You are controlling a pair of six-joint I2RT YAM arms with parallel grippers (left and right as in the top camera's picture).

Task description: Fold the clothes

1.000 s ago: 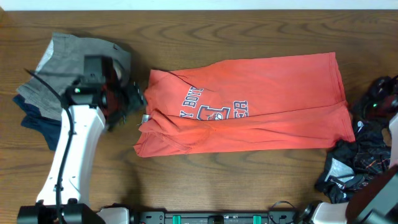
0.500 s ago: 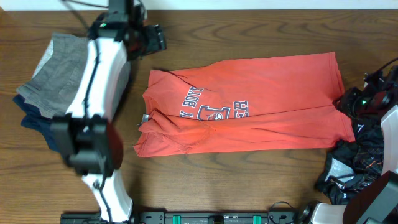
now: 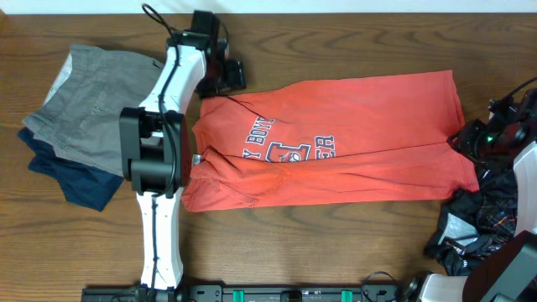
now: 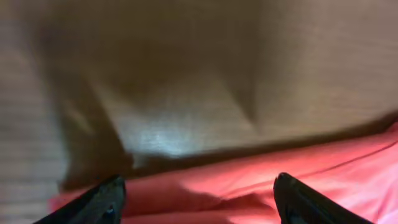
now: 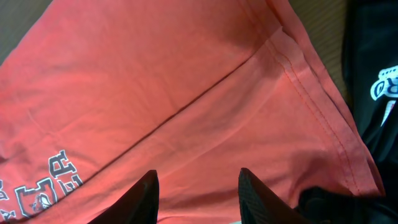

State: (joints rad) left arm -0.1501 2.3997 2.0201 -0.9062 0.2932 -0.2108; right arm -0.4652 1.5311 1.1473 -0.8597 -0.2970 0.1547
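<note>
While lying folded lengthwise on the wooden table (image 3: 336, 252), the coral T-shirt (image 3: 361, 134) is showing "BOY" and "ER" lettering; left gripper (image 4: 199, 202) and right gripper (image 5: 198, 198) are gaping, empty.

A brown wooden table (image 3: 336, 252) with visible grain fills the overhead view. At its left side lies a folded grey garment (image 3: 88, 109), stacked on a folded navy garment (image 3: 71, 176) whose edges stick out below and to the left of it. At the right edge a crumpled black patterned garment (image 3: 474, 226) lies in a heap; the right wrist view shows a white print on its dark cloth
</note>
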